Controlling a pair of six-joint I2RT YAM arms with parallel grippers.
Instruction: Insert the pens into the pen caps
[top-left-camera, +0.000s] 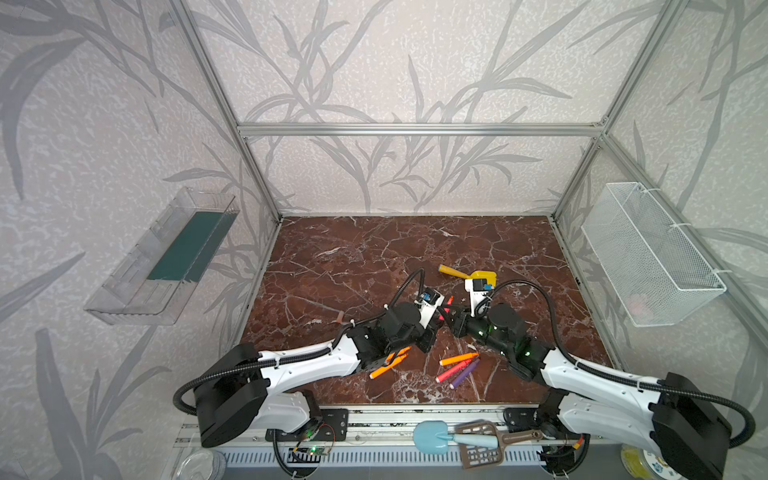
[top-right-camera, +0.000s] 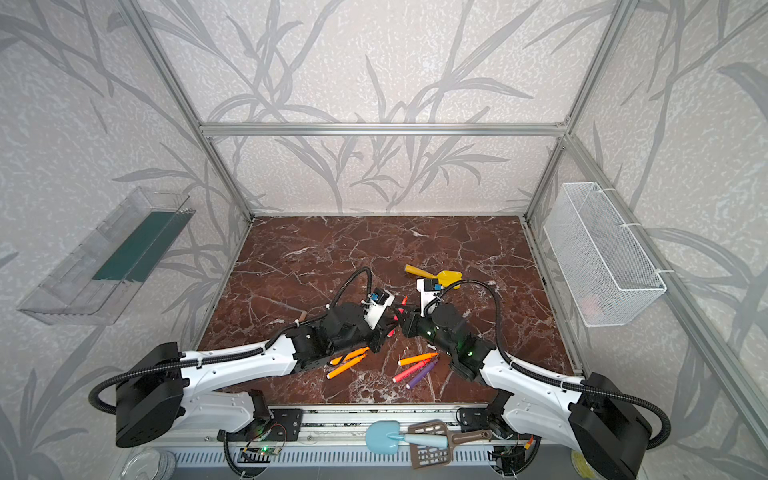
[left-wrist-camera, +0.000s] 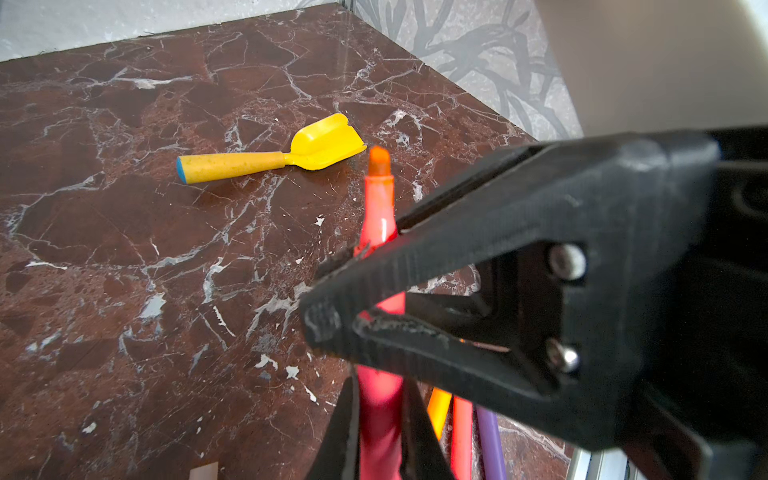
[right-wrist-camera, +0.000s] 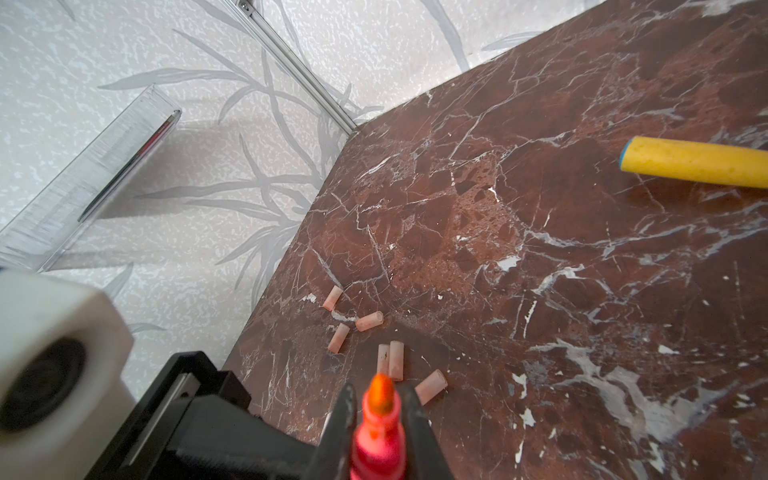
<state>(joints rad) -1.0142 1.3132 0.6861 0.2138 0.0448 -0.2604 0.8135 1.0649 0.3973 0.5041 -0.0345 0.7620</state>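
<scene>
The left end effector (left-wrist-camera: 380, 386) is clenched on the lower part of a red pen (left-wrist-camera: 376, 212). The right end effector (right-wrist-camera: 379, 399) is clenched on the same pen higher up, just under its orange tip, which sticks out free past the fingers. Both meet near the middle of the table (top-left-camera: 353, 257), and the pen is held off the surface, tilted.

From this meeting point, six caps (right-wrist-camera: 396, 360) lie loose on the table at about 9 o'clock. All are on their sides, and two of them touch along their length. In a top view the left arm hides most caps (top-left-camera: 340, 318); a single piece shows beside it.

At 7 o'clock two orange pens (top-left-camera: 397, 362) lie close together, partly under the left arm. At 6 o'clock a third orange pen (top-left-camera: 459, 358), a second red pen (top-left-camera: 454, 371) and a purple pen (top-left-camera: 464, 374) lie nearly parallel, just beside each other. At 12 o'clock a yellow scoop (top-left-camera: 453, 272) lies flat, its bowl partly hidden behind the right wrist camera.
</scene>
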